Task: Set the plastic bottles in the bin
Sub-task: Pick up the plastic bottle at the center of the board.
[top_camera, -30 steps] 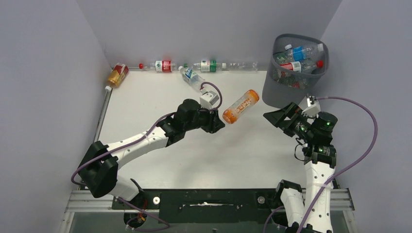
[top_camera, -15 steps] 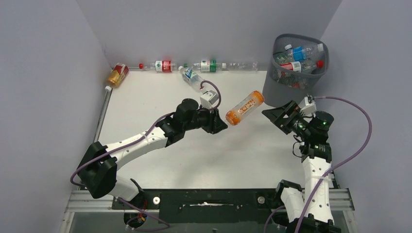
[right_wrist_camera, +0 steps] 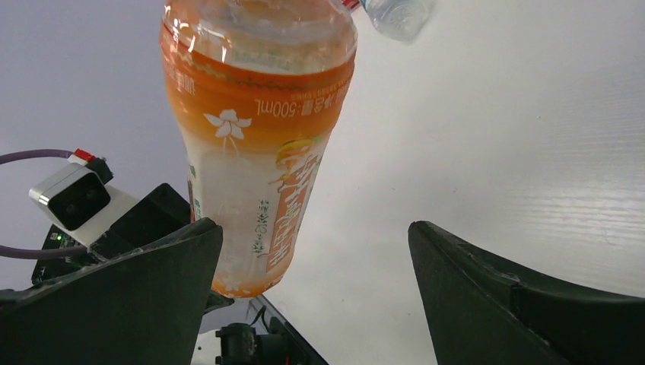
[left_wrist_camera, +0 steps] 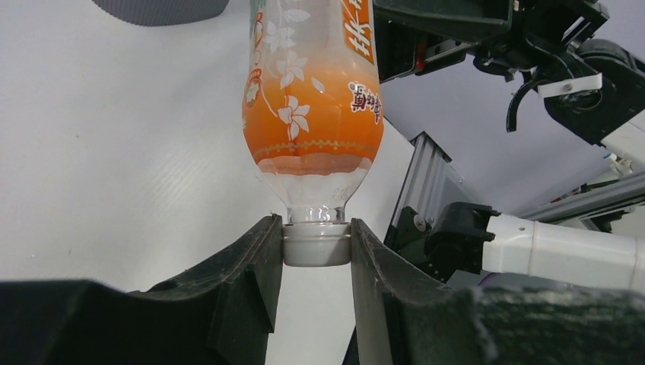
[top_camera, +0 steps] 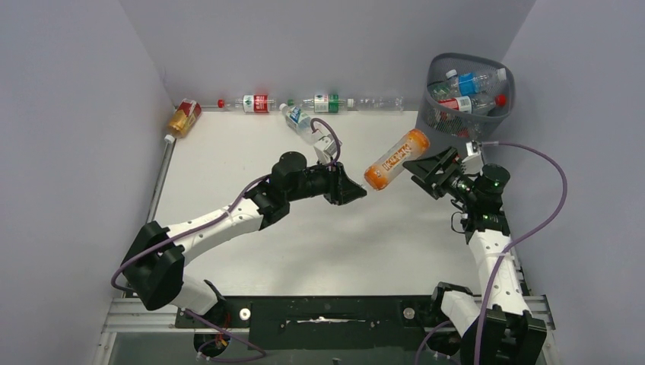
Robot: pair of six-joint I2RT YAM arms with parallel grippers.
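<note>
While cap-clamped in the left gripper (left_wrist_camera: 316, 243), the orange bottle (top_camera: 395, 159) is best taken mid-body by the wide-open right gripper (top_camera: 424, 169).

The orange bottle (right_wrist_camera: 255, 144) has "500mL" printed on its label, seen upside down from the right wrist. The same label bears Chinese characters, which cannot be read with certainty. Labels on the far-edge bottles (top_camera: 256, 103) are too small to read.

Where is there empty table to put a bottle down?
The broad white table between the two arms is bare, as is the stretch between the left arm and the far row of clear plastic bottles. That row and the dark grey mesh bin are crowded.
</note>
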